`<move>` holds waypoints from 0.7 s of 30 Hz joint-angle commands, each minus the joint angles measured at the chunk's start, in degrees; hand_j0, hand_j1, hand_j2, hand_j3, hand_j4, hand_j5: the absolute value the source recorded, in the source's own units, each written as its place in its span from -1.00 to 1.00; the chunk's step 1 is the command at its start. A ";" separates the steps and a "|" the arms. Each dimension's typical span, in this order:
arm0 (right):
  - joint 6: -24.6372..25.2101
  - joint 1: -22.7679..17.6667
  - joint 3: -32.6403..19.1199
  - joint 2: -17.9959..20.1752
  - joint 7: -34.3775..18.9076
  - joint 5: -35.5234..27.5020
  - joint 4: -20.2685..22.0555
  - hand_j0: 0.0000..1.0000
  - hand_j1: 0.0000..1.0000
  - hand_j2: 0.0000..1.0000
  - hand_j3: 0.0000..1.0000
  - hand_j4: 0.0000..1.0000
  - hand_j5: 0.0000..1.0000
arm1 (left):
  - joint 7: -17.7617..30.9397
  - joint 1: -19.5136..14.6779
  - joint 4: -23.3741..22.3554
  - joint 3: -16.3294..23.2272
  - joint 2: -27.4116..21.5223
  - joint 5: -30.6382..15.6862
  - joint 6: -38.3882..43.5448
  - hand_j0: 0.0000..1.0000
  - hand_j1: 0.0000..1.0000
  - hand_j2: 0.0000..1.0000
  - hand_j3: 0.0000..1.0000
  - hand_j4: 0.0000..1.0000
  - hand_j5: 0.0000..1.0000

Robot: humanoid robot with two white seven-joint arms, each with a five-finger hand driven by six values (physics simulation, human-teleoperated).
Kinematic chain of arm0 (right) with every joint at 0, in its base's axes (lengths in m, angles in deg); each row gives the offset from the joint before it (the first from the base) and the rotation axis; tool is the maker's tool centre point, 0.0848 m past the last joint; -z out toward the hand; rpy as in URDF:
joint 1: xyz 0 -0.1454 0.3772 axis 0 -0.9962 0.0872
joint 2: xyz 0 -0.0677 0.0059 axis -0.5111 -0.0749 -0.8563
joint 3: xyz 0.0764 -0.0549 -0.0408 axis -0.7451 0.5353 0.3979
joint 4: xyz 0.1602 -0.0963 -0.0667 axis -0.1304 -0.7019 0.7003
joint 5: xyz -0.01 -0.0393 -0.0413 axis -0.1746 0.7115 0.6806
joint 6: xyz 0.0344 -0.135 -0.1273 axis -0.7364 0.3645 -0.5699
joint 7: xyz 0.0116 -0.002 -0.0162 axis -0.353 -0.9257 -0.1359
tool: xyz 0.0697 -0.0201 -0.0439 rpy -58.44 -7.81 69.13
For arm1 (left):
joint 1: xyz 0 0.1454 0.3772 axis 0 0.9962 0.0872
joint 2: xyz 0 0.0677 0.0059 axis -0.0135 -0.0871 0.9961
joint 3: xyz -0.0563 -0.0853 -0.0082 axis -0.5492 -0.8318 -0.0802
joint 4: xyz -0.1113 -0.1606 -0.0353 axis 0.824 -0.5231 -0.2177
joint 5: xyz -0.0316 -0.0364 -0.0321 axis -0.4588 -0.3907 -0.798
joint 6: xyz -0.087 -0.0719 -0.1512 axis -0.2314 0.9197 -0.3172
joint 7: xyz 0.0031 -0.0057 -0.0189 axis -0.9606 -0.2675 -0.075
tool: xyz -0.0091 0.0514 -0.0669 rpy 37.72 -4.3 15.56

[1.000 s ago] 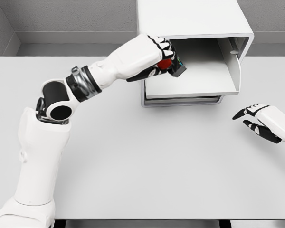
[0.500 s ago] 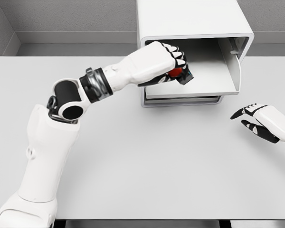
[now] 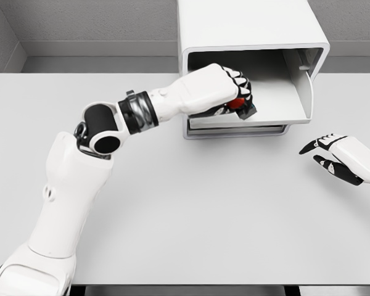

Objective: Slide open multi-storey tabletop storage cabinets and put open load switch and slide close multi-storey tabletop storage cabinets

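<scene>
Head view shows the left hand [image 3: 225, 92] curled tight around the load switch [image 3: 242, 106], a small dark block with a red part showing between the black-tipped fingers [image 3: 237, 75]. Only the red patch and one dark corner of the switch are visible; the rest is hidden inside the fist. The hand sits over the front part of the pulled-out drawer [image 3: 277, 98], low above its pale floor, and whether the switch touches that floor cannot be told from this angle. Behind the hand the left forearm runs back and down to the elbow at the left, above the surface [image 3: 191, 203].

The drawer belongs to the white storage cabinet [image 3: 240, 24] standing at the far middle of the surface. It is slid well out toward the robot, its raised side wall showing on the right, and a lower drawer front [image 3: 234, 131] sits closed beneath it. Nothing else can be seen inside the open drawer.

The right hand [image 3: 336, 157] rests near the right edge of the surface, well apart from the cabinet, fingers loosely spread and holding nothing.

By my reading the opening step is done and the placing step is in hand. The next move calls for lowering the switch onto the drawer floor, releasing the fingers without dragging it, and lifting the hand clear of the drawer before it is pushed closed.
</scene>
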 commanded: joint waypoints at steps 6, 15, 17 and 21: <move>0.07 0.00 -0.01 0.07 0.02 -0.41 0.03 0.05 0.05 0.05 0.05 0.05 0.05 | 0.09 -0.18 -0.33 -0.01 0.00 0.95 -0.02 -0.23 -0.23 -0.23 -0.23 -0.23 -0.23; 0.07 0.09 -0.01 0.07 0.02 -0.41 -0.06 0.06 0.06 0.06 0.06 0.06 0.06 | 0.09 -0.44 -0.33 -0.19 0.00 2.36 -0.02 -0.11 -0.11 -0.11 -0.11 -0.11 -0.11; 0.07 0.09 -0.01 0.07 0.02 -0.41 -0.06 0.06 0.06 0.06 0.06 0.06 0.06 | 0.09 -0.53 -0.24 -0.19 0.00 2.36 -0.02 0.12 0.12 0.12 0.12 0.12 0.12; 0.07 0.09 -0.01 0.07 0.02 -0.41 -0.06 0.06 0.06 0.06 0.06 0.06 0.06 | 0.09 -0.53 -0.24 -0.19 0.00 2.36 -0.02 0.25 0.25 0.25 0.25 0.25 0.25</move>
